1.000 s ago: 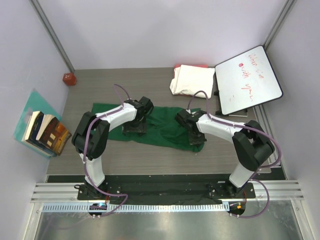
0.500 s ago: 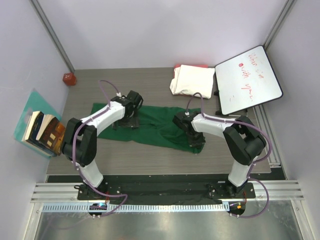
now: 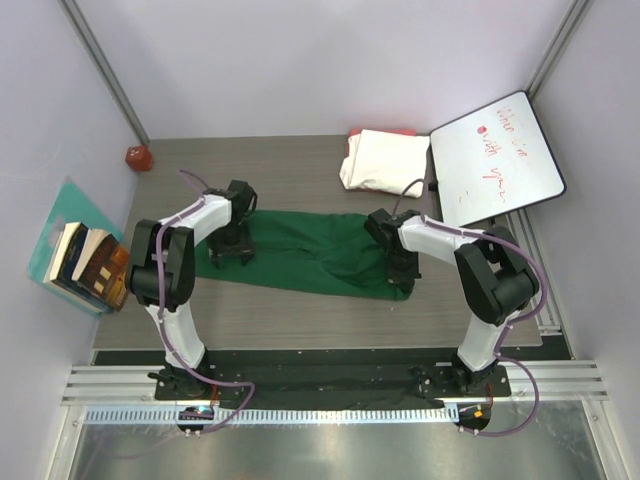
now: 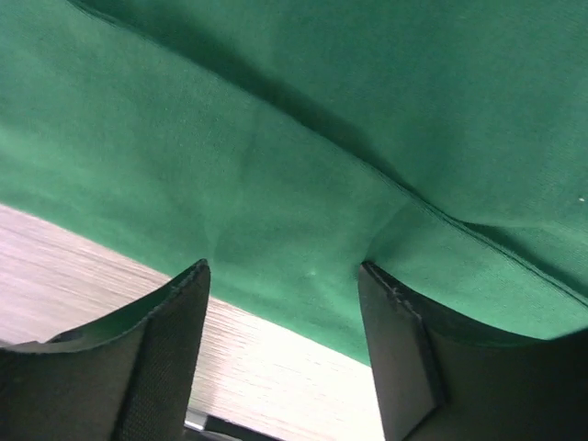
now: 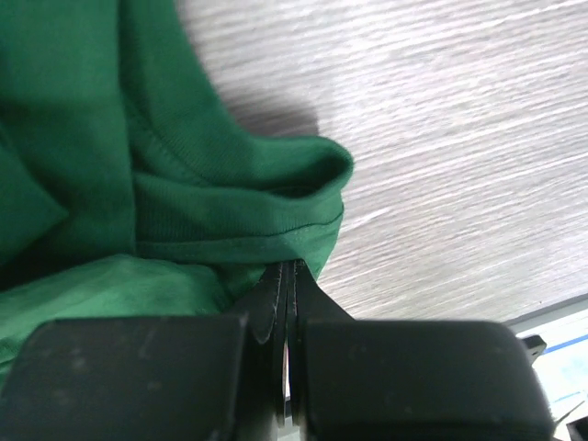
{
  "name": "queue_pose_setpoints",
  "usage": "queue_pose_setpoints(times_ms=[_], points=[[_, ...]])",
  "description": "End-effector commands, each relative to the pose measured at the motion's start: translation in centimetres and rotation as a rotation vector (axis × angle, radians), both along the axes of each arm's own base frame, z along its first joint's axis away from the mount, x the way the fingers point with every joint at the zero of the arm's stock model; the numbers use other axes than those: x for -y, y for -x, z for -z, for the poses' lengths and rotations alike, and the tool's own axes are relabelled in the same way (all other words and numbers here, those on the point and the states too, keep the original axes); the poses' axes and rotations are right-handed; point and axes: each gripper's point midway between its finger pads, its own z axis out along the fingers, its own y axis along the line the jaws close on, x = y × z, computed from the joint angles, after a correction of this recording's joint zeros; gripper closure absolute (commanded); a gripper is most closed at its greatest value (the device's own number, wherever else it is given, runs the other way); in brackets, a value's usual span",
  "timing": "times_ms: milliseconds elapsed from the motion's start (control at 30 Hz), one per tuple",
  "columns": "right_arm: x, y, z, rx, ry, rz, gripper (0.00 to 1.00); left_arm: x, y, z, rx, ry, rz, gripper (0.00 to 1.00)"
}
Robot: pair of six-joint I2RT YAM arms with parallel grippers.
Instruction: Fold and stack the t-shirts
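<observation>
Left gripper [image 4: 285, 276] jaws apart, low over left end of green t-shirt [image 3: 310, 255], nothing clamped. Right gripper [image 5: 289, 276] jaws pressed together at shirt's right hem, apparently pinching cloth, though tips hide contact. Shirt lies stretched across middle of table [image 3: 300, 170]. Cream t-shirt bundle [image 3: 383, 160] at far edge, beside whiteboard [image 3: 495, 160].

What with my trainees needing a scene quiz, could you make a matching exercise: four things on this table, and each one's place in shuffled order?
Things:
1. dark green cloth t-shirt
2. cream-white folded cloth bundle
3. white rectangular whiteboard with red writing
4. small red object

Places:
A. far left corner of the grey wood-grain table
B. the table's right edge
C. stretched across mid-table
D. far side, beside the whiteboard

Pairs: 1-C, 2-D, 3-B, 4-A
</observation>
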Motion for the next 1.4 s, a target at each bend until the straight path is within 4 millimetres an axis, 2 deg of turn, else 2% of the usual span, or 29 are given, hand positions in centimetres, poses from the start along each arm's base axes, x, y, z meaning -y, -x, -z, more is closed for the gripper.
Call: queue_pose_setpoints(times_ms=[0, 167, 233, 333, 367, 400, 467, 500, 533, 567, 600, 633, 667, 800, 833, 867, 900, 967, 1033, 1067, 1200, 1233, 1300, 1333, 1367], points=[[-0.5, -2.8, 1.2, 0.060, -0.045, 0.021, 0.99, -0.8, 0.8, 0.9, -0.041, 0.022, -0.022, 0.37], [-0.9, -4.4, 1.0, 0.060, -0.059, 0.006, 0.99, -1.8, 3.3, 1.4, -0.085, 0.040, -0.061, 0.41], [-1.2, -5.4, 1.0, 0.059, -0.054, -0.012, 0.99, -1.9, 4.6, 1.8, -0.110, 0.105, -0.092, 0.41], [-2.1, -7.3, 0.8, 0.074, -0.073, -0.031, 0.99, -2.8, 6.0, 1.5, -0.120, 0.098, -0.111, 0.41], [-2.2, -7.6, 1.6, 0.052, -0.067, -0.036, 0.99, -2.9, 6.3, 1.4, -0.122, 0.100, -0.118, 0.41], [-3.0, -8.9, 1.2, 0.073, -0.088, -0.043, 0.99, -3.0, 7.0, 1.3, -0.130, 0.103, -0.121, 0.42], [-3.6, -9.8, 2.3, 0.041, -0.088, -0.061, 0.99, -2.9, 7.5, 0.7, -0.115, 0.115, -0.129, 0.43], [-4.6, -11.4, 1.9, 0.069, -0.106, -0.068, 0.99, -2.9, 8.0, 0.7, -0.122, 0.114, -0.132, 0.43], [-4.9, -12.1, 2.0, 0.064, -0.105, -0.074, 0.99, -2.9, 8.3, 0.5, -0.122, 0.116, -0.132, 0.43], [-5.2, -12.3, 3.6, 0.025, -0.099, -0.077, 0.99, -2.8, 8.5, 0.3, -0.115, 0.128, -0.130, 0.43], [-6.4, -14.3, 2.8, 0.065, -0.125, -0.085, 0.99, -2.7, 8.7, 0.3, -0.119, 0.133, -0.133, 0.44], [-6.7, -14.9, 2.9, 0.060, -0.127, -0.089, 0.99, -2.5, 8.8, 0.4, -0.121, 0.141, -0.133, 0.44], [-7.8, -16.5, 3.4, 0.071, -0.146, -0.093, 0.99, -2.0, 8.9, 0.5, -0.136, 0.159, -0.126, 0.46], [-10.6, -19.3, 3.7, 0.085, -0.189, -0.125, 0.99, -1.2, 8.5, 0.4, -0.161, 0.171, -0.089, 0.48], [-11.1, -19.9, 3.6, 0.098, -0.195, -0.133, 0.99, -1.0, 8.3, 0.2, -0.158, 0.163, -0.075, 0.48], [-12.1, -21.4, 2.4, 0.141, -0.216, -0.149, 0.99, -0.9, 7.9, 0.0, -0.141, 0.156, -0.075, 0.48], [-12.8, -21.4, 3.1, 0.127, -0.226, -0.160, 0.99, -0.6, 7.6, -0.1, -0.129, 0.160, -0.080, 0.48], [-14.2, -22.9, 2.1, 0.171, -0.264, -0.179, 0.99, 0.4, 7.0, -0.3, -0.120, 0.175, -0.065, 0.49], [-15.0, -23.2, 2.7, 0.164, -0.283, -0.185, 0.99, 1.4, 7.0, -0.1, -0.136, 0.173, -0.039, 0.49], [-15.4, -23.8, 2.1, 0.185, -0.298, -0.181, 0.99, 1.7, 6.8, 0.0, -0.141, 0.170, -0.027, 0.49], [-15.8, -24.5, 2.4, 0.209, -0.304, -0.185, 0.99, 3.0, 7.5, 1.4, -0.193, 0.131, 0.029, 0.49], [-16.4, -24.6, 2.8, 0.205, -0.333, -0.192, 0.99, 3.7, 7.8, 1.6, -0.198, 0.135, 0.046, 0.49], [-18.0, -26.1, 1.9, 0.253, -0.384, -0.191, 0.99, 4.5, 8.1, 2.1, -0.211, 0.143, 0.063, 0.49], [-18.8, -26.1, 2.7, 0.243, -0.414, -0.195, 0.99, 5.1, 8.4, 2.5, -0.229, 0.149, 0.076, 0.49], [-19.8, -27.0, 1.6, 0.279, -0.449, -0.200, 0.99, 5.2, 8.6, 2.7, -0.234, 0.149, 0.071, 0.49]])
